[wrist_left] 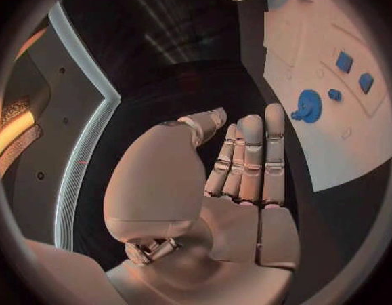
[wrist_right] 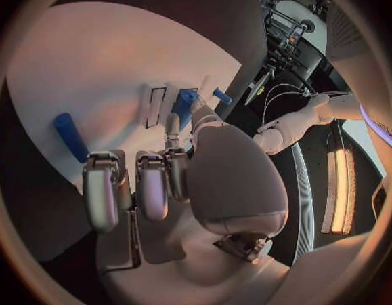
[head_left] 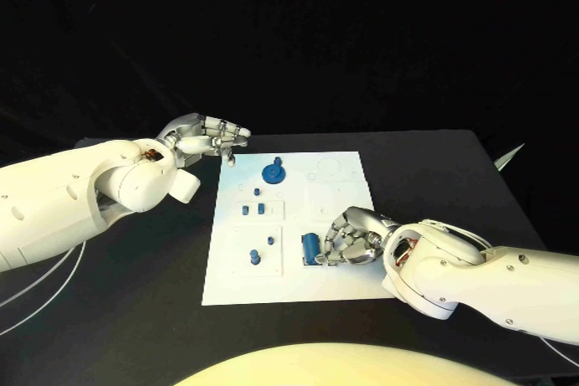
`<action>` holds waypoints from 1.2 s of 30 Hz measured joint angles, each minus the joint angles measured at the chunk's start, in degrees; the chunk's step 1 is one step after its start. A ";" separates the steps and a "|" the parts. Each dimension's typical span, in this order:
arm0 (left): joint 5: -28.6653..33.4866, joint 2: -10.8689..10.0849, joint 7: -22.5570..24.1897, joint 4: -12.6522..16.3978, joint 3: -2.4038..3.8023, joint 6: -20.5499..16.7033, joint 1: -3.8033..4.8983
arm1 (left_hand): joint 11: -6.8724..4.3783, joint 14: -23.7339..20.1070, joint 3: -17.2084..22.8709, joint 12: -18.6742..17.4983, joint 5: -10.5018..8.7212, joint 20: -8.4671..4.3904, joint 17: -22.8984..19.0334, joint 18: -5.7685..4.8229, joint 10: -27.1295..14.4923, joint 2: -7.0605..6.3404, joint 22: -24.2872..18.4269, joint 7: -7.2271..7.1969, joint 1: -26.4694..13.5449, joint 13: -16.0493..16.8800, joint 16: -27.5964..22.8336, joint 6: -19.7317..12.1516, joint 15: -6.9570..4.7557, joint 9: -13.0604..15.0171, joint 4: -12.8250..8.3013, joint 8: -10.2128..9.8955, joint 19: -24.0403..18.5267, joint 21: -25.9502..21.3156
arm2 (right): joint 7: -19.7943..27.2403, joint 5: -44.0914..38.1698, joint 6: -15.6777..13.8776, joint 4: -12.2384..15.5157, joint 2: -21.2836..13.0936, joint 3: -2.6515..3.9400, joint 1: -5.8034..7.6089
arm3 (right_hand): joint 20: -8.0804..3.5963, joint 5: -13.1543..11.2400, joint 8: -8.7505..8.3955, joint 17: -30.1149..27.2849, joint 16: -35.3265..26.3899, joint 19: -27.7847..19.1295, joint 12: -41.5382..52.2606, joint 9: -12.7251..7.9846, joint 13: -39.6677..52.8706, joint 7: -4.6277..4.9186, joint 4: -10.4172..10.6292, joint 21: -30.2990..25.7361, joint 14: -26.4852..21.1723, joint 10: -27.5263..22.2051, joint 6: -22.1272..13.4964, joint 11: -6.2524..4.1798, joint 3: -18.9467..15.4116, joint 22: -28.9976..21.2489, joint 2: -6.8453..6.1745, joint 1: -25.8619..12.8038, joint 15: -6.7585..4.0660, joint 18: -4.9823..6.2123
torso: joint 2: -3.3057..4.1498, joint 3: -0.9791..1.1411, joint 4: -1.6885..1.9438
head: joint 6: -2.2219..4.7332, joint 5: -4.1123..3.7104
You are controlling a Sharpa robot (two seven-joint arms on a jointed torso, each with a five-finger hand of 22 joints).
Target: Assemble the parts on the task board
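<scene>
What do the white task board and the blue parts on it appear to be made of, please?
Task board: likely matte white plastic or painted sheet; flat, even, no glare. Blue round part and blue cylinder: probably moulded or printed plastic; uniform colour, dull sheen. Uncertain from these views.

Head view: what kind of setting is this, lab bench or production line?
Most likely a lab or demo bench: a black table against a dark backdrop, a single white task board with small blue parts, and the left hand and right hand working over it.
</scene>
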 measured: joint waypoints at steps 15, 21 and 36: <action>0.00 -0.24 -0.06 0.03 -0.01 0.01 0.00 | 0.00 0.00 0.00 0.00 0.00 0.00 0.02 0.00 0.00 0.14 -0.01 0.00 -0.14 0.00 0.00 0.00 0.00 0.00 0.00 0.00 0.00 0.00 | 0.58 1.86 1.16 0.09 -0.39 0.03 0.03 | 0.00 0.43 -0.21 0.00 0.00 0.00 0.00 -0.21 0.00 0.00 0.60 0.00 0.00 0.00 0.00 0.00 0.24 -0.01 -0.01 -0.01 0.00 0.00 | 0.03 0.00 0.03 | -0.12 0.08; 0.00 -0.29 -0.07 0.03 -0.01 0.02 0.00 | 0.00 0.00 0.00 0.00 0.00 0.00 0.02 0.00 0.00 0.14 -0.01 0.00 -0.14 0.01 0.00 0.00 0.00 0.00 0.00 0.00 0.00 0.00 | 0.91 2.14 1.15 0.35 -1.14 0.03 0.04 | 0.00 0.43 -0.21 0.00 0.00 0.00 0.00 -0.21 0.00 0.00 0.67 0.00 0.00 0.00 0.00 0.00 0.31 -0.01 -0.31 -0.32 0.00 0.00 | 0.02 -0.02 0.02 | -0.13 0.05; 0.00 -0.51 0.01 0.21 -0.03 -0.01 -0.01 | 0.00 0.00 0.00 0.00 0.00 0.00 0.01 0.00 0.00 0.14 -0.01 0.00 -0.13 0.01 0.00 0.00 0.00 0.00 0.00 0.00 0.00 0.01 | 2.43 1.62 -1.21 2.44 -10.22 0.07 2.84 | 0.00 0.42 -3.43 0.05 0.00 0.00 -0.44 -1.95 0.04 2.13 1.54 -0.40 -0.10 0.03 -2.97 1.09 0.87 0.03 -1.34 0.11 0.66 0.00 | -0.07 -0.10 -0.05 | 0.23 -0.66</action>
